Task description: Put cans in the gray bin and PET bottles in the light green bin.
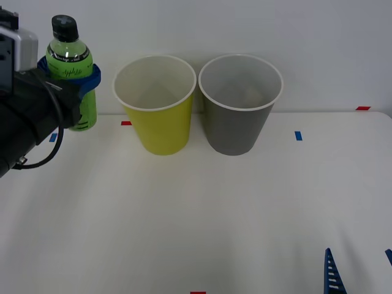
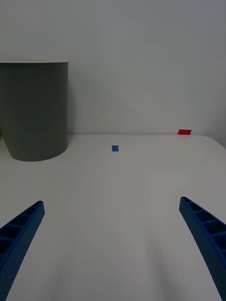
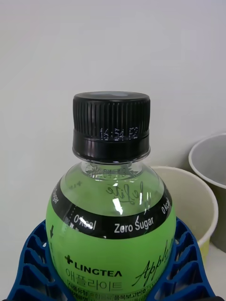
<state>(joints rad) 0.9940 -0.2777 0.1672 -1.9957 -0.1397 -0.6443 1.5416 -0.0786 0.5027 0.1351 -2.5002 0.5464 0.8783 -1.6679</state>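
A bright green PET bottle with a black cap is held upright at the far left, above the table, with my left gripper shut around its body. Up close the PET bottle sits between the blue ribbed fingers. The light green bin stands just right of the bottle, open and white inside, and its rim shows past the bottle as the light green bin. The gray bin stands beside it on the right. My right gripper is open low over the table's near right, its fingertips showing.
The gray bin stands far ahead of the right gripper. Small blue tape marks and red tape marks lie on the white table. A pale wall rises behind the bins.
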